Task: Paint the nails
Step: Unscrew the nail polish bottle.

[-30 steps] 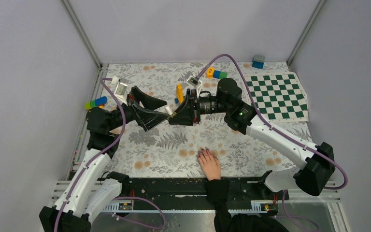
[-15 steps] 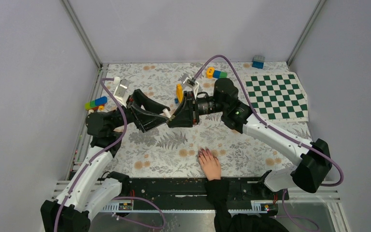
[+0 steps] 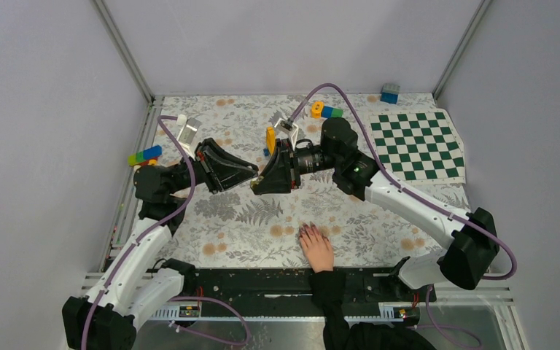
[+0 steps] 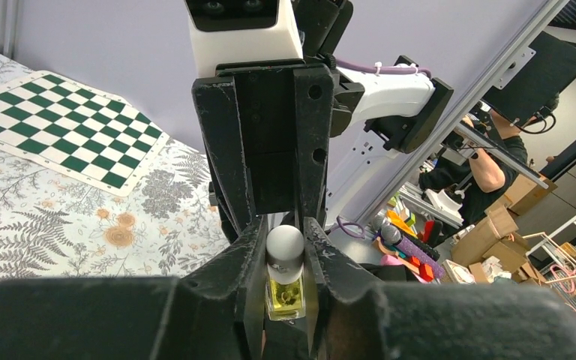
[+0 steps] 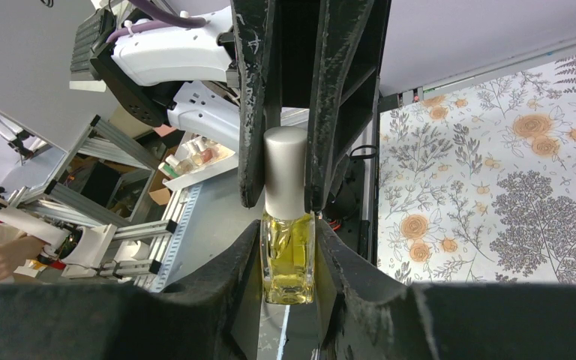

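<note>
Yellow polish bottle (image 5: 288,262) — we are gripping its glass body in right gripper (image 5: 288,232), pinching cap (image 4: 285,244) in left gripper (image 4: 285,231). Dark nails (image 3: 308,232) lying on floral mat (image 3: 248,219), well apart. Next, we are judging — twisting cap off, bottle held steady.

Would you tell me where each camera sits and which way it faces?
Top external: above, behind the robot, looking down at the table; left arm, right arm and a person's hand show.
Left wrist: on its arm, looking past the left hand at the right arm.
Right wrist: on its arm, looking past the right hand at the left arm.
Shared: both wrist views show the glass bottle both hands grip.
</note>
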### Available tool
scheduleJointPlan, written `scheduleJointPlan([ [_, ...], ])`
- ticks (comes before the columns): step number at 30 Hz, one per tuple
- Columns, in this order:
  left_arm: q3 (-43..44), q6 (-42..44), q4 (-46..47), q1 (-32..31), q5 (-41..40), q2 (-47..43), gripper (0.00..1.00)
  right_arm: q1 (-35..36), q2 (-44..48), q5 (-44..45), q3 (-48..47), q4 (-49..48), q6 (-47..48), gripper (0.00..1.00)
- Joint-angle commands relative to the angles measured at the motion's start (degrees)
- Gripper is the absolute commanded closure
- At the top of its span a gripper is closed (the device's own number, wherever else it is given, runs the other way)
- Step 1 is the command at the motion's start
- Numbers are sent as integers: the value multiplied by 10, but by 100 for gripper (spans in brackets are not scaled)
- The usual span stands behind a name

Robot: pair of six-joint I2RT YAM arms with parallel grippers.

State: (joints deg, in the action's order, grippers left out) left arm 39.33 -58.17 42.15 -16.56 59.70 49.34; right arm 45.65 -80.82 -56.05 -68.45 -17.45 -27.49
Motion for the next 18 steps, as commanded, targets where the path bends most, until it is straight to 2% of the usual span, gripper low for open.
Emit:
scheduleJointPlan([
  [1, 9, 7, 14, -4, 6, -6, 98, -5, -6, 22, -20, -9, 6, 100],
  [5, 8, 17, 2, -5, -1, -10, 100, -4, 1, 63, -16, 14, 30, 100],
  [8, 11, 35, -32, -6, -14, -14, 100, -2, 11, 133, -15, 58, 70, 100],
  [14, 43, 142, -231, -6, -88, -15, 100, 12, 17, 287, -6, 94, 105, 100],
  [18, 48, 163, -277, -6, -128, -14, 100, 43, 12, 428, -15, 129, 138, 100],
])
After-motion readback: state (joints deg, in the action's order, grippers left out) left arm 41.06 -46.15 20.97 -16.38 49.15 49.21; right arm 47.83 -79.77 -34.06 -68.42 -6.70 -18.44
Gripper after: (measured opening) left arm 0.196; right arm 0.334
